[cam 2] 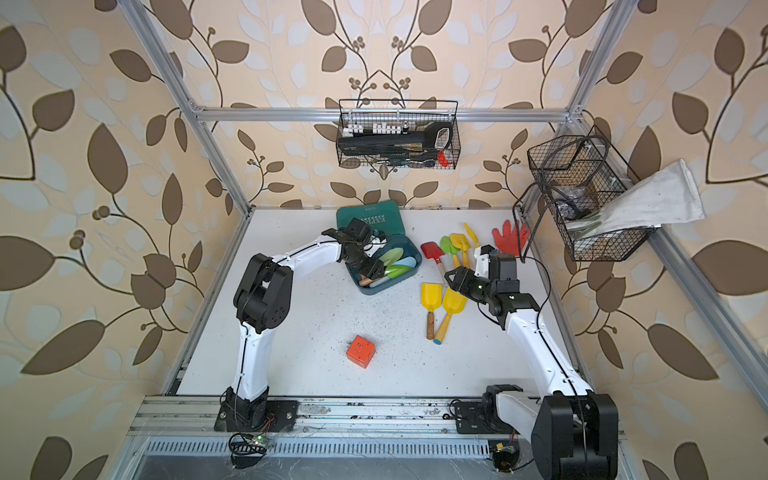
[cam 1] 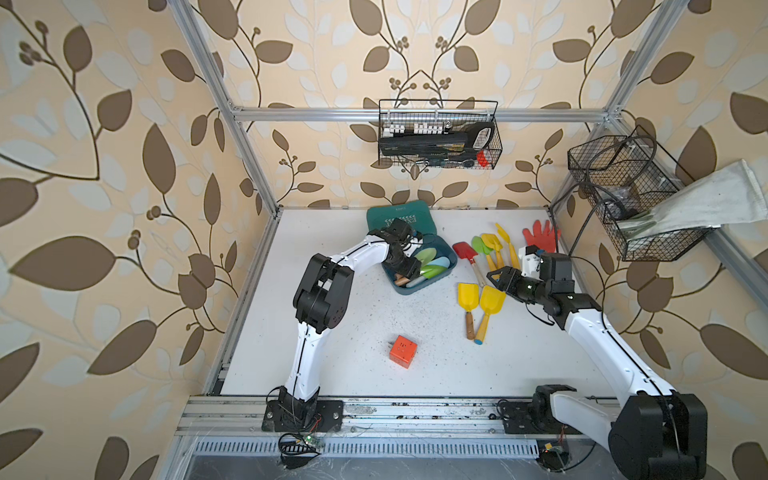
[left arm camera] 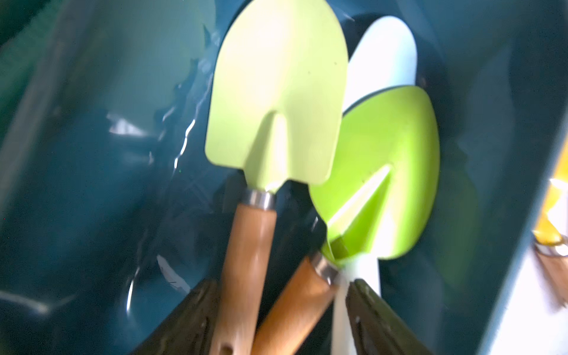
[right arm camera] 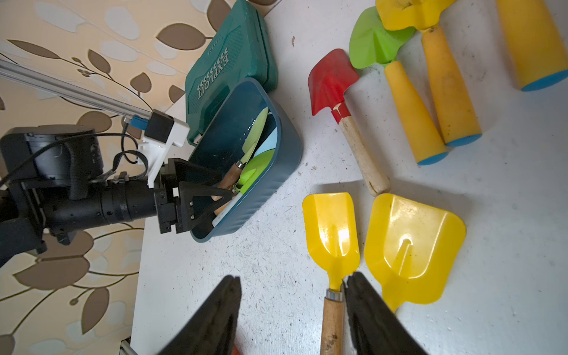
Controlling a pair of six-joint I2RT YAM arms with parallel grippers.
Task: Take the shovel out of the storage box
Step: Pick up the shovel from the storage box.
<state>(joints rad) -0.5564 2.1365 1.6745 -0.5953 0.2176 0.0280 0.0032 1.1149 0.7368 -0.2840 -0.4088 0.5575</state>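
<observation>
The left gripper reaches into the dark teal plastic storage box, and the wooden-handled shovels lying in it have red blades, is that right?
Not quite. The left gripper does reach into the dark teal plastic storage box, but the wooden-handled shovels lying in it have light green blades, not red. The left wrist view shows this plainly.

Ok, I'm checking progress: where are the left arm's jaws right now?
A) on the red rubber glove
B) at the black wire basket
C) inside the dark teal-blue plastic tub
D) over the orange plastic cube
C: both wrist views show the left arm's jaws down inside the dark teal-blue plastic tub, with the wooden handle of the pale green shovel between them.
</observation>
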